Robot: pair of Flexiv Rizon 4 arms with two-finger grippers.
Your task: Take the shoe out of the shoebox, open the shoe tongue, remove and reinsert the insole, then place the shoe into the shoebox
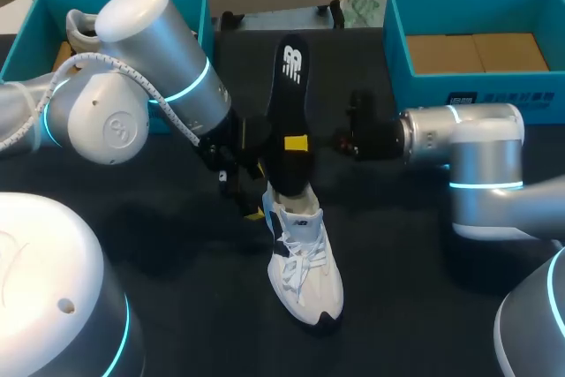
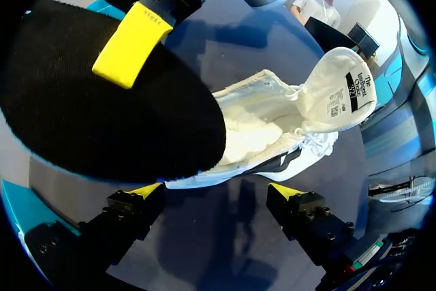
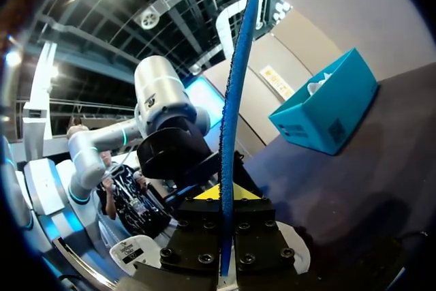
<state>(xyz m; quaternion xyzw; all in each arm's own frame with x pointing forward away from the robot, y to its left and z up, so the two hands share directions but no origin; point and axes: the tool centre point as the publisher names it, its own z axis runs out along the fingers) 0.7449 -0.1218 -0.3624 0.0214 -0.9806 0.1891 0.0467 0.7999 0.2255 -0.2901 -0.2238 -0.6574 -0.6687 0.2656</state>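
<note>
Your left gripper (image 2: 216,192) hangs with jaws apart beside the shoe (image 1: 305,275) on the table (image 1: 177,306), likely to steady its heel, while your right gripper (image 1: 297,142) clamps the black insole (image 1: 289,86) upright, lower end at the shoe's mouth, apparently for reinsertion.

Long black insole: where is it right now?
Head view, centre of the table: the long black insole stands on end, clamped by the right gripper, its lower end at the collar of the white lace-up sneaker.

Left gripper (image 2: 216,191) spread wide; right gripper (image 3: 226,195) pinched tight on insole (image 1: 291,94).
</note>
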